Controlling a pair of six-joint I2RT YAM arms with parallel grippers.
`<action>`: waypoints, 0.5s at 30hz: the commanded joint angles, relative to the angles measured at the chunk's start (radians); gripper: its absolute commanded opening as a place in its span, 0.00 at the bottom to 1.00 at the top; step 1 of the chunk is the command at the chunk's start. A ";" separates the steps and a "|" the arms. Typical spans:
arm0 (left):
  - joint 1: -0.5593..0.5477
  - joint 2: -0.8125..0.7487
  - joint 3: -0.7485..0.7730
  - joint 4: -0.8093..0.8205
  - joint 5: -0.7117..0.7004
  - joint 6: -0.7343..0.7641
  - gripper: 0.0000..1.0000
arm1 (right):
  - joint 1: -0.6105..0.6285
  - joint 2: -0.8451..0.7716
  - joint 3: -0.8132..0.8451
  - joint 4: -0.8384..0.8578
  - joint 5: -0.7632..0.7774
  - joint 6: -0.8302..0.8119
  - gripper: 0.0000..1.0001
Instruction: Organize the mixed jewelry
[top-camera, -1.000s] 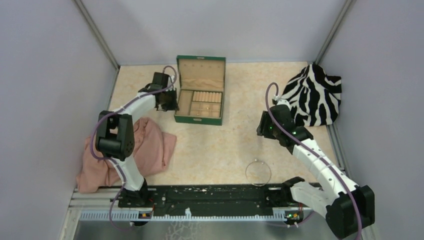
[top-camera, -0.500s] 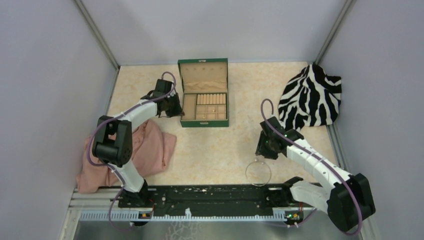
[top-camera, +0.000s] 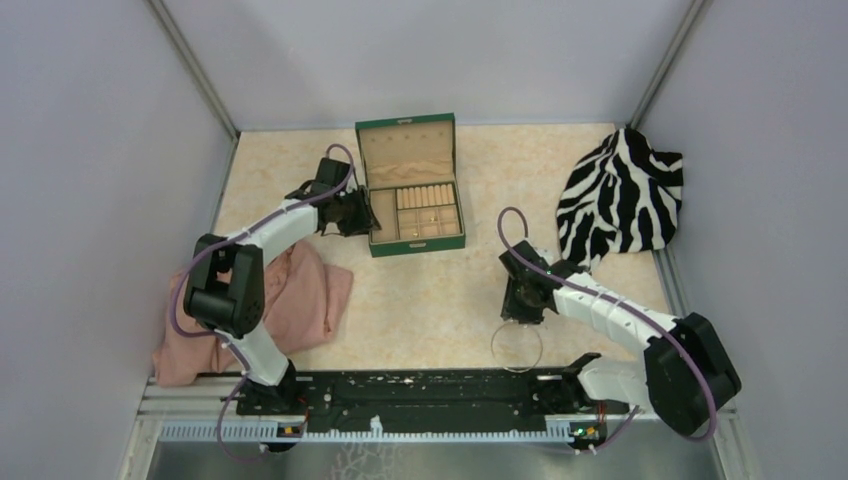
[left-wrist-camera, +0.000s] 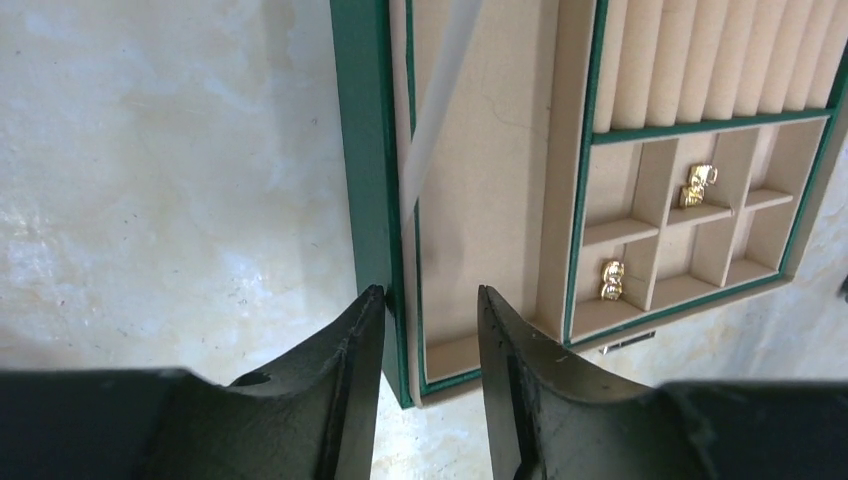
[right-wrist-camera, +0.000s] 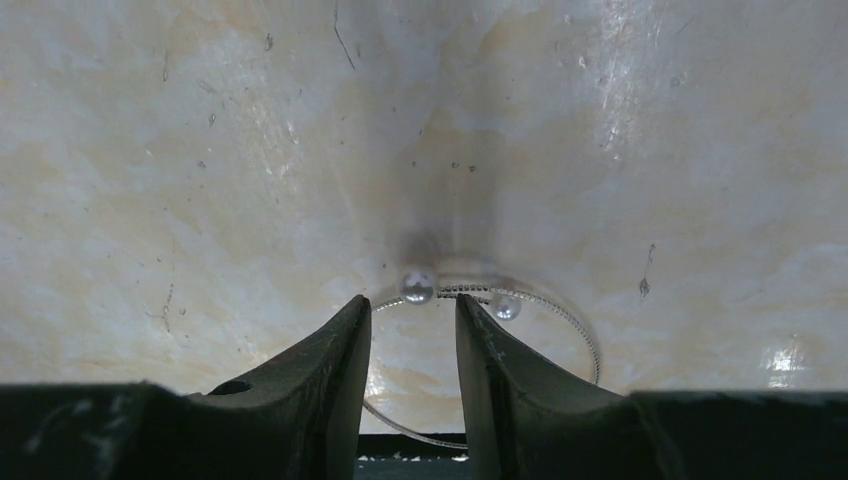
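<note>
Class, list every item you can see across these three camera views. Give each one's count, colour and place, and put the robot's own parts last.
jewelry box: one, green with tan lining, lid open, far middle of the table
gold-coloured pieces: at least two, gold, in small compartments of the box
wire hoop: one, silvery with two small beads, flat on the table near the front edge, right of centre
pink cloth: one, pink, crumpled at the near left
zebra-striped cloth: one, black and white, bunched at the far right
table: one, mottled beige
left gripper: one, black, fingers apart astride the box's left wall
right gripper: one, black, fingers apart over the hoop's beaded end
</note>
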 joint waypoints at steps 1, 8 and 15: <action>-0.008 -0.069 0.033 -0.056 0.021 0.023 0.45 | 0.012 0.038 0.014 0.056 0.053 -0.007 0.35; -0.008 -0.157 0.008 -0.093 -0.013 0.038 0.49 | 0.019 0.081 0.020 0.090 0.058 -0.035 0.27; -0.008 -0.204 -0.007 -0.114 -0.056 0.067 0.49 | 0.091 0.134 0.095 0.152 0.060 -0.146 0.12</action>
